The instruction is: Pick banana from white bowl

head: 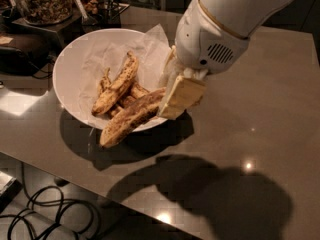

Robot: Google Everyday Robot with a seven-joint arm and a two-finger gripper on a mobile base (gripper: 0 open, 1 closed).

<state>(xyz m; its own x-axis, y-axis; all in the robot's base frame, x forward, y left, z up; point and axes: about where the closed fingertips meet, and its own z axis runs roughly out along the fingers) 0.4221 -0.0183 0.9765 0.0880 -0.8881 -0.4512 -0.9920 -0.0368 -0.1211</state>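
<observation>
Camera view: the white bowl [64, 69] sits on the brown table [260, 134], lined with crumpled paper [150, 44] that pokes over its far rim. Inside lie a straighter yellow banana [119, 84] and some short pieces [131, 98]. The banana [131, 119], long and brown-mottled, is held up over the near side, its left tip sticking out over the rim. The gripper [180, 98] is at the bowl's right edge, clamped on that banana's right end, a cream finger pad [182, 95] facing the camera. The white arm [215, 39] slants down from the upper right, wrist bent toward the bowl.
</observation>
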